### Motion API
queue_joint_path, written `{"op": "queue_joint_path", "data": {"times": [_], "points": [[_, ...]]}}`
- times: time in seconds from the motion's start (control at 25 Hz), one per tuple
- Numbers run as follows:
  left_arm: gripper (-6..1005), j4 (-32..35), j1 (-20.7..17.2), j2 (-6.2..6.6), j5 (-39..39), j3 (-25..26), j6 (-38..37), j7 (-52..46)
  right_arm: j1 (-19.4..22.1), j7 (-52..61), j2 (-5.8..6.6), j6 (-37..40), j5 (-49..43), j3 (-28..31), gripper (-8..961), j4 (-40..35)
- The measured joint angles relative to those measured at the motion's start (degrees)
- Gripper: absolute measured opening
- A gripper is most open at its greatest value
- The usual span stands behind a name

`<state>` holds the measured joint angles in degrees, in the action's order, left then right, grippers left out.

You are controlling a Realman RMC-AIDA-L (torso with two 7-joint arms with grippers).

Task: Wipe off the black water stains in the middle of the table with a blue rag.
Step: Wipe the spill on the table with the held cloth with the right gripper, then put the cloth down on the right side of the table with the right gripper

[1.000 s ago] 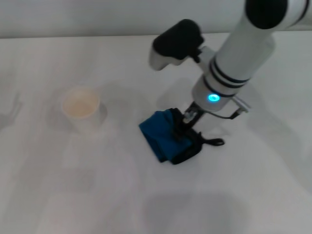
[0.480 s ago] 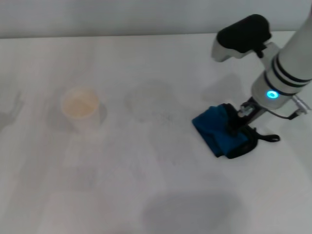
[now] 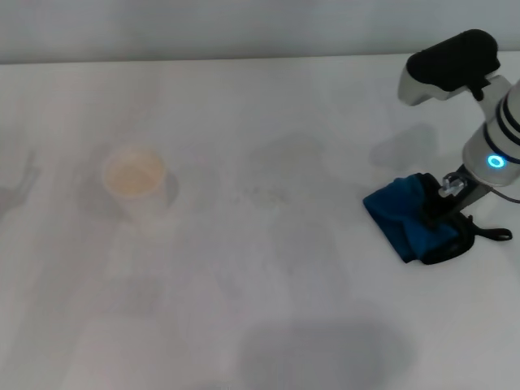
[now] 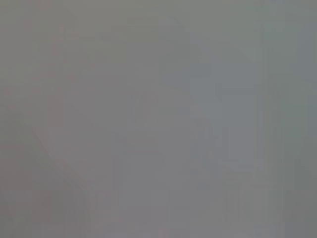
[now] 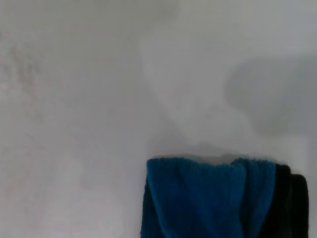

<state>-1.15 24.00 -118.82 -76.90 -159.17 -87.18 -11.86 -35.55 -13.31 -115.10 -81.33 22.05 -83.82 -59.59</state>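
At the left we see a white paper cup point(image 3: 134, 180) standing on the table point(image 3: 244, 325). Mid-table, only faint grey specks point(image 3: 264, 195) mark where the black water stains belong; we judge a residue could be missed there. At the right edge, the right gripper point(image 3: 443, 205) pinches the blue rag point(image 3: 406, 221), fingers closed on its bunched top. The cloth's black edge and loose strap point(image 3: 494, 236) could drag and smear. The left gripper is nowhere visible.
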Motion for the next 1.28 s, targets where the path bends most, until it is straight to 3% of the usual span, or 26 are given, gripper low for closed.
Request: {"op": "queue_joint_path", "data": {"times": [0.28, 1.12, 1.28], "points": [[888, -0.17, 0.00, 0.00, 0.00, 0.00, 0.00, 0.00, 1.32, -0.47, 0.13, -0.17, -2.42, 3.57, 56, 0.01], [887, -0.43, 0.84, 0.09, -0.04, 0.00, 0.42, 0.00, 2.73, -3.90, -0.20, -3.31, -0.18, 4.08, 65, -2.55], [887, -0.43, 0.80, 0.09, -0.07, 0.00, 0.44, 0.00, 2.68, -4.36, -0.13, -3.16, 1.18, 4.08, 218, -2.90]]}}
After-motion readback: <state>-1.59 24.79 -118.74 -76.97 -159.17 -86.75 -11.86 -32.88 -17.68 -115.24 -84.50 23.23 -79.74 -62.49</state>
